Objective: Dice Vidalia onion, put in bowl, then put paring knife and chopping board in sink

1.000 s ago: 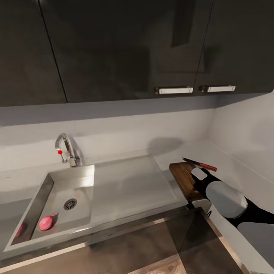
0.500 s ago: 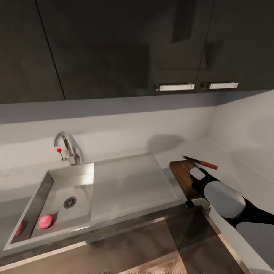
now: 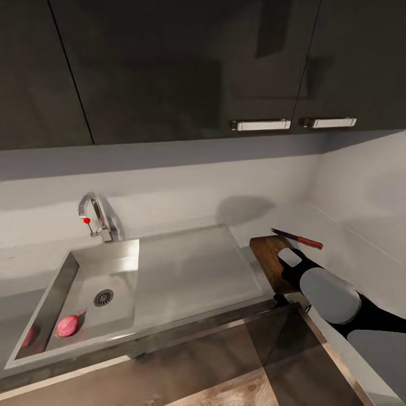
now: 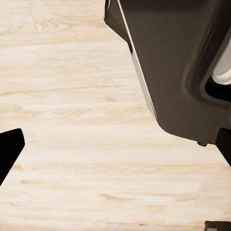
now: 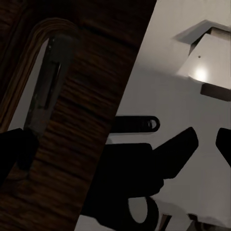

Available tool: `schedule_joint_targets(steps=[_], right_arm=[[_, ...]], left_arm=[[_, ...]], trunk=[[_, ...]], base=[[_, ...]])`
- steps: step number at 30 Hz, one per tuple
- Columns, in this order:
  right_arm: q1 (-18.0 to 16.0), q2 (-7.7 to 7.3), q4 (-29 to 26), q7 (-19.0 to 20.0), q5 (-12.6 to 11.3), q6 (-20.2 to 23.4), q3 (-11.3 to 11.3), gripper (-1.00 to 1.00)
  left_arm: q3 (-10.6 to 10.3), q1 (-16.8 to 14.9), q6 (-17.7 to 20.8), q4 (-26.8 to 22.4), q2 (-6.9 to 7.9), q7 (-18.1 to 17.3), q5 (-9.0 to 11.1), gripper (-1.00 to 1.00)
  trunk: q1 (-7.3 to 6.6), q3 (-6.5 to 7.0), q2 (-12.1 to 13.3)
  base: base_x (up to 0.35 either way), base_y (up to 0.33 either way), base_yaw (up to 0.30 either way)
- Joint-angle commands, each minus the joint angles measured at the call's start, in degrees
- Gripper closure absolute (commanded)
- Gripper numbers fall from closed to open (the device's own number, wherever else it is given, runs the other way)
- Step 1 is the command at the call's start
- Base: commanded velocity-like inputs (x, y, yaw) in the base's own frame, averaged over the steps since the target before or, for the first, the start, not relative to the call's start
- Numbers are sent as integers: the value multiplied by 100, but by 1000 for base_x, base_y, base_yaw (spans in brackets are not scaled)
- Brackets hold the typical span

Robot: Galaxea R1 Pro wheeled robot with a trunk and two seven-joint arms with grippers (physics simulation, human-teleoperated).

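Beside right end effector [image 3: 288, 260], chopping board [image 3: 269, 260], paring knife [image 3: 296, 239].

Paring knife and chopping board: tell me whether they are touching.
Cannot tell. In the head view the paring knife lies just beyond the far end of the chopping board, but neither contact nor a gap shows plainly.

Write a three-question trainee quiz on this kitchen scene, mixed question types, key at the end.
1. True or false: the onion lies in the sink basin.
2. The paring knife rests by which edge of the chopping board? A) far B) near
3. Fill in: the faucet knob is ____.

Key: 1 true; 2 A; 3 red.
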Motion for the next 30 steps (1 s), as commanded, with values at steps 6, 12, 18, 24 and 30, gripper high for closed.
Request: schedule_joint_targets(steps=[6,12,18,24,30], right_arm=[[1,-4,-2,-14,-83,72,-41,100],[2,-13,-2,-27,-83,72,-48,100],[2,-13,-2,-28,-83,72,-49,100],[4,-13,-13,-28,-83,72,-64,100],[8,-15,-19,-28,-83,82,-68,100]], left_arm=[[29,-3,-32,13,3,-18,18,-100],[29,-1,-32,13,3,-18,18,-100],[29,-3,-32,13,3,-18,18,-100],[29,-4,-32,12,3,-18,18,-100],[29,-5,-32,12,3,-18,18,-100]], trunk=[[4,-17,-9],[4,-17,-9],[4,-17,-9],[4,7,-9],[4,60,-9]], base=[[0,0,0],[0,0,0],[0,0,0],[0,0,0],[0,0,0]])
